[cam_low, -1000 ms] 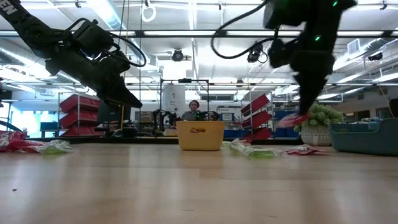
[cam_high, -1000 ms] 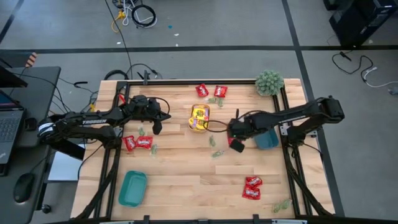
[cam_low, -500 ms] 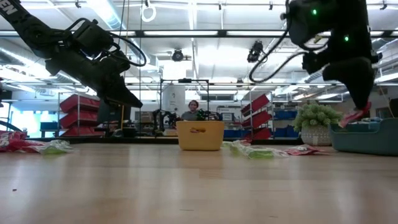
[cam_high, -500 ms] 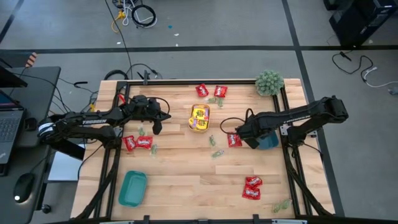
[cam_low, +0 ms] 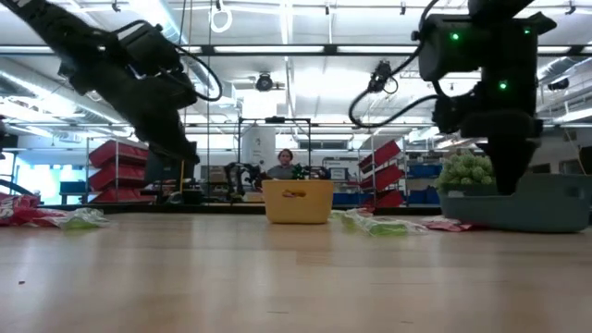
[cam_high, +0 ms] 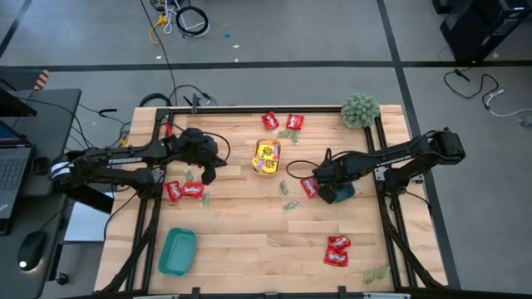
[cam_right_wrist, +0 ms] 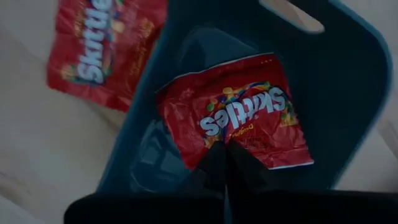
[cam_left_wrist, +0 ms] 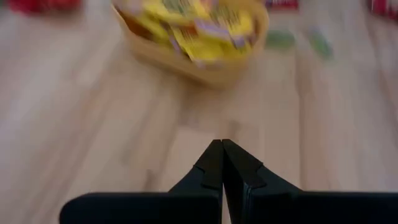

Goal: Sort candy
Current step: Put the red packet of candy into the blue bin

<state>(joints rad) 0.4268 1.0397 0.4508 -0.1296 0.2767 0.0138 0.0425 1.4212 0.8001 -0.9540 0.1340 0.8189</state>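
Since the earlier pictures the right gripper (cam_right_wrist: 225,163) has carried its shiny red Skittles packet (cam_right_wrist: 239,112) from the open table to the blue plastic tray (cam_right_wrist: 348,93) at the right side; its fingers are clamped on one edge of the packet, which hangs inside the tray. The left gripper (cam_left_wrist: 222,163) has barely moved and hangs with its fingers pressed together on nothing, left of the yellow plastic tray (cam_high: 267,158), which holds yellow packets (cam_left_wrist: 193,28).

In the high view the right arm covers most of the blue tray, and the held packet cannot be made out there. In the low view the right gripper's tips are hidden behind the blue tray's wall (cam_low: 546,199). A second red packet (cam_right_wrist: 102,43) lies on the wood touching or just beside the tray's outer wall; which, I cannot tell.

The table (cam_high: 249,232) is pale wooden planking. More crinkled red packets lie far centre (cam_high: 281,121), at the left (cam_high: 184,190) and near right (cam_high: 337,249), with tiny pale green pieces (cam_high: 288,204) scattered near the middle. A teal plastic tray (cam_high: 177,251) with rounded corners sits near left, and a fuzzy green ball-shaped plant (cam_high: 360,110) at the far right corner.
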